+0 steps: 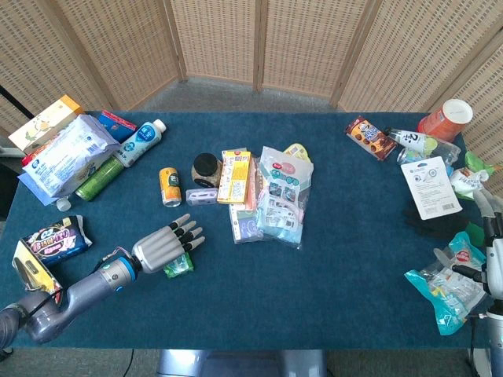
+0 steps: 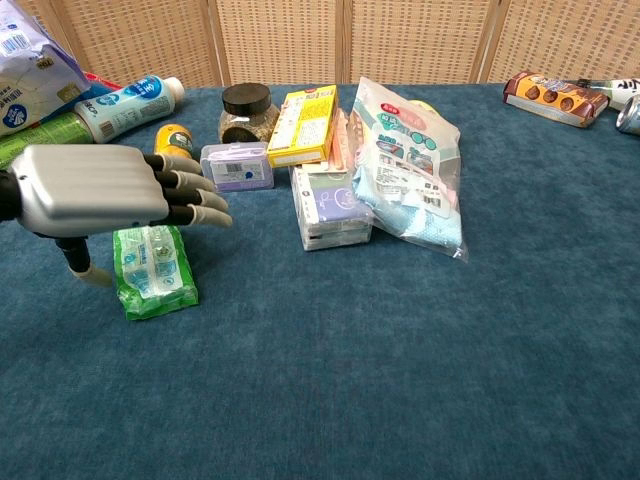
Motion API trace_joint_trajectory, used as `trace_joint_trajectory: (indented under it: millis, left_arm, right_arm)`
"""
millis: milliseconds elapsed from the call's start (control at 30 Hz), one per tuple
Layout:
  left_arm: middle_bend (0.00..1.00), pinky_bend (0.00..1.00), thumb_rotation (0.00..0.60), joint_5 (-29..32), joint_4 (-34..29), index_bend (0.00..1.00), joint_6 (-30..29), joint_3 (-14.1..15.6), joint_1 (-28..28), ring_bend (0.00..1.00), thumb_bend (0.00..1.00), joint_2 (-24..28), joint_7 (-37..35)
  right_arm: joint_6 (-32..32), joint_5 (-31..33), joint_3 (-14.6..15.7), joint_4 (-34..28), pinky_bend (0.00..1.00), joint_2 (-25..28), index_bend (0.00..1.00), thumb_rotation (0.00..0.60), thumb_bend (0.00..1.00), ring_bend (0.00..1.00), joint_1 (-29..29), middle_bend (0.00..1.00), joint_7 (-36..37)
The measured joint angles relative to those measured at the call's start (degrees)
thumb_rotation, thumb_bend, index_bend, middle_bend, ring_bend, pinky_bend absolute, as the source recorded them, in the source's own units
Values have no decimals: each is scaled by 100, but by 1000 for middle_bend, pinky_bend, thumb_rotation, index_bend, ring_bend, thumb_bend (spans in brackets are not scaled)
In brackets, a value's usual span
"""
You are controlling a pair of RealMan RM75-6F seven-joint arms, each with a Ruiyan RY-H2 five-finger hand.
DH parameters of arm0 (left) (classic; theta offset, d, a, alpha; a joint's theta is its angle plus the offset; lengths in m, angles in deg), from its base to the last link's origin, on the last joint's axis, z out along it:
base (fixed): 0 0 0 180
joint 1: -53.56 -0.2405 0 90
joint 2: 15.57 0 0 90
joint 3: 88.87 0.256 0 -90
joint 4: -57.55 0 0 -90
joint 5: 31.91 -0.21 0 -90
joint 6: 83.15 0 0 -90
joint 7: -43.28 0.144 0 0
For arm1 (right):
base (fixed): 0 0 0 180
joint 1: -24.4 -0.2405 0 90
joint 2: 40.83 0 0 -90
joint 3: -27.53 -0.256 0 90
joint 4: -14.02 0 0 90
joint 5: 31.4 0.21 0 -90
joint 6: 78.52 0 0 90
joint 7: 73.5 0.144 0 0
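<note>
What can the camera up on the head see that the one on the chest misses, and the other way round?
Only the head view shows the right hand at the table's edge, the orange cup and the orange box. Only the chest view shows a gap between the left hand's palm and the green packet. Both share that hand, the packet, the yellow can and the dark-lidded jar.

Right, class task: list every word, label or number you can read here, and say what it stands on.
No text reads clearly enough to quote.
Yellow box: printing, too small.
Green packet: label blurred.
White and blue bottle: label blurred.
Clear bag: printed inserts, too small.
</note>
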Motion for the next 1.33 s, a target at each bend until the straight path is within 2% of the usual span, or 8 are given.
trace_joint_trajectory:
  millis: [100, 167, 200, 267, 367, 767, 1100, 1333]
  left_arm:
    - [0, 39, 600, 41, 107, 18, 10, 50, 45, 0, 0, -129, 51]
    - [58, 332, 600, 44, 143, 244, -26, 72, 60, 100, 0, -204, 45]
    - [141, 455, 600, 33, 152, 349, -62, 85, 69, 192, 0, -236, 2]
    - [518, 767, 600, -30, 180, 642, -125, 125, 92, 539, 0, -284, -92]
    - [779, 903, 600, -186, 255, 860, -238, 219, 137, 763, 0, -351, -179]
    - [864, 939, 600, -291, -172, 939, -1111, 152, 55, 844, 0, 124, -320]
    - [862, 930, 600, -267, -1003, 939, -2310, -667, -15, 842, 0, 948, -464]
    - [862, 931, 600, -171, -1304, 938, -2443, -911, 48, 839, 0, 1174, -395]
  right_arm:
    - [10, 20, -27, 3, 0, 24, 0, 600, 0, 0, 9, 0, 77]
    - [16, 23, -35, 2, 0, 39, 0, 600, 0, 0, 15, 0, 117]
    - [19, 24, -38, -1, 0, 47, 0, 600, 0, 0, 19, 0, 142]
    - [23, 26, -44, -5, 0, 57, 0, 600, 0, 0, 25, 0, 172]
    - [29, 19, -48, -10, 0, 65, 0, 600, 0, 0, 28, 0, 203]
    - [-4, -12, -25, -15, 0, 56, 0, 600, 0, 0, 20, 0, 172]
    - [31, -79, 5, -111, 0, 51, 0, 600, 0, 0, 28, 0, 52]
    - [50, -63, -14, -124, 0, 66, 0, 600, 0, 0, 37, 0, 85]
